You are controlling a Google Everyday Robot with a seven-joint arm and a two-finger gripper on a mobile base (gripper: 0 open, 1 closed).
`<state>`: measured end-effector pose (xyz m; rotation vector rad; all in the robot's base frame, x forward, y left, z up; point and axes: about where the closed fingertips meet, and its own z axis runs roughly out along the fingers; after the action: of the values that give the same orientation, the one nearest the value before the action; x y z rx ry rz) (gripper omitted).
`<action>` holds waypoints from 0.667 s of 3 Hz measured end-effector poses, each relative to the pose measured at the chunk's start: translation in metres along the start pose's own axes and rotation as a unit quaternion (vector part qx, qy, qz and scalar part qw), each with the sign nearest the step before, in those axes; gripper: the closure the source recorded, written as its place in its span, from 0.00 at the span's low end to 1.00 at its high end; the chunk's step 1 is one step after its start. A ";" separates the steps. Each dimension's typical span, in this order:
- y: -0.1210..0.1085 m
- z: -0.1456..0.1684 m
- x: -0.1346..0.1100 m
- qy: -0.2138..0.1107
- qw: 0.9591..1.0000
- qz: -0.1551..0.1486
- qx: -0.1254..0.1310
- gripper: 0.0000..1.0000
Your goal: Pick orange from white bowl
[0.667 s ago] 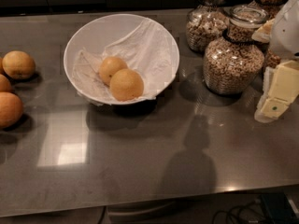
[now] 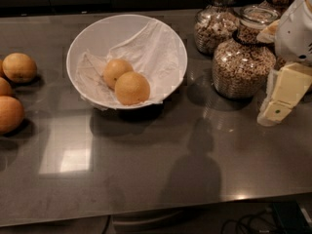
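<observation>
The white bowl (image 2: 83, 43) stands at the back middle of the grey counter, lined with a white cloth (image 2: 151, 48). Two round fruits lie in it. The orange (image 2: 132, 87) is the deeper-coloured one at the front. A paler yellow-orange fruit (image 2: 116, 71) touches it from behind on the left. My gripper (image 2: 279, 99), with cream fingers under a white arm, hangs at the far right edge, well to the right of the bowl and beside the glass jars. It holds nothing that I can see.
Three glass cereal jars (image 2: 241, 62) stand at the back right, between the bowl and the gripper. Several loose oranges (image 2: 18, 67) lie at the counter's left edge. The counter's front edge runs along the bottom, with cables below it.
The gripper has shifted slightly left at the right edge. The bowl and the fruits have not moved.
</observation>
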<state>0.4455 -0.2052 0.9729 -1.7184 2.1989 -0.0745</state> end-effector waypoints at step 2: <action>-0.010 0.031 -0.087 -0.093 0.994 -0.050 -0.001 0.00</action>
<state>0.4816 -0.1195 0.9673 -1.7613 1.9799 0.0615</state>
